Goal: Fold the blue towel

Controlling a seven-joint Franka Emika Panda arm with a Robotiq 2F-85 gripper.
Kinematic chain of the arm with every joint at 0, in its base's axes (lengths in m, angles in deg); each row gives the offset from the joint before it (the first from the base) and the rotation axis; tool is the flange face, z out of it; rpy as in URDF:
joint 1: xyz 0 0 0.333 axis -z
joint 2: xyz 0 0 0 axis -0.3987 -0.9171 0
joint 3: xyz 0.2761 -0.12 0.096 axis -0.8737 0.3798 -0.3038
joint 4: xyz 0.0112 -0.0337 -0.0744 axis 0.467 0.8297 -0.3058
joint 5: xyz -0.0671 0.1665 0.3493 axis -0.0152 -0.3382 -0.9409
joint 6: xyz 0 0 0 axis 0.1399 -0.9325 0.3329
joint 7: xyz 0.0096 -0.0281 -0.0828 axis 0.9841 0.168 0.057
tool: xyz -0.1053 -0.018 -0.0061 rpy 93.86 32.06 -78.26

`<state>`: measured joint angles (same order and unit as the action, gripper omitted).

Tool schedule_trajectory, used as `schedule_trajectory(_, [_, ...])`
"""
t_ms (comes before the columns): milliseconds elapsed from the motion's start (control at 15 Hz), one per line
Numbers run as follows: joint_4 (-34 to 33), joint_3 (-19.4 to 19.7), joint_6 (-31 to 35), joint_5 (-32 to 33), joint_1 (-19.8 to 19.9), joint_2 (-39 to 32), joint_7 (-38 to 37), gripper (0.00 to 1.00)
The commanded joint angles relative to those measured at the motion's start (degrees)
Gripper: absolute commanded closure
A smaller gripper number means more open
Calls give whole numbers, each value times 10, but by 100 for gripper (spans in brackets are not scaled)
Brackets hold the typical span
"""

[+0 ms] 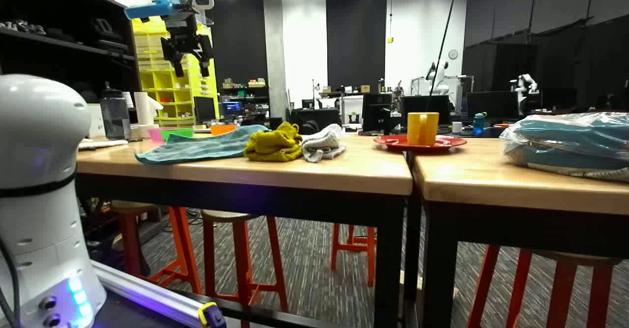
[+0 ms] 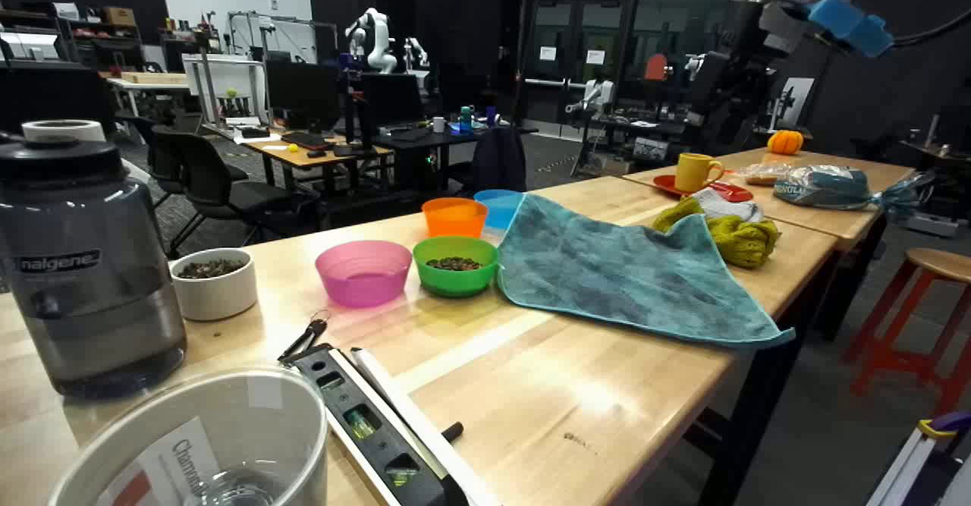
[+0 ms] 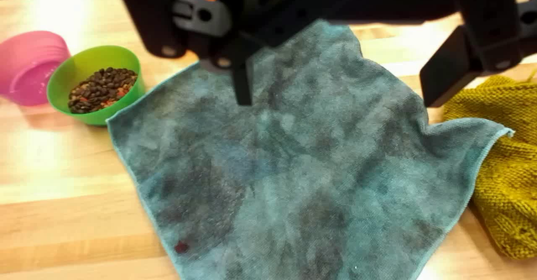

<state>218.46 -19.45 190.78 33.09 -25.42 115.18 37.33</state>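
Note:
The blue towel [image 3: 293, 175] lies spread on the wooden table, mostly flat, with some wrinkles. In the wrist view its right corner rises over the yellow-green rag, and its upper part goes behind the gripper's body. In an exterior view the blue towel [image 2: 622, 271] reaches the table's near edge, one corner sticking slightly past it; it also shows in an exterior view as a low sheet [image 1: 201, 145]. High above the table hangs my gripper [image 1: 191, 68], well apart from the cloth. Its fingers stand wide open with nothing between them, as the gripper [image 3: 340, 98] shows from the wrist.
The yellow-green rag [image 3: 503, 166] and a whitish cloth [image 1: 323, 144] sit beside the towel. A green bowl of dark bits [image 2: 455, 267], a pink bowl [image 2: 364, 272], an orange bowl [image 2: 454, 218] and a blue bowl [image 2: 497, 209] border it. Farther off stands a yellow mug [image 1: 422, 129] on a red plate [image 1: 388, 142].

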Motion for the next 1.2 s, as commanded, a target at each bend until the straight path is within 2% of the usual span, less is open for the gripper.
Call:
schedule_trajectory(0, [-2,-1,-1,-1,2,0,1,0])
schedule_trajectory(667, [-2,0,1,0,3,0,2,0])
schedule_trajectory(1133, [10,31,16,6,14,-15,32,0])
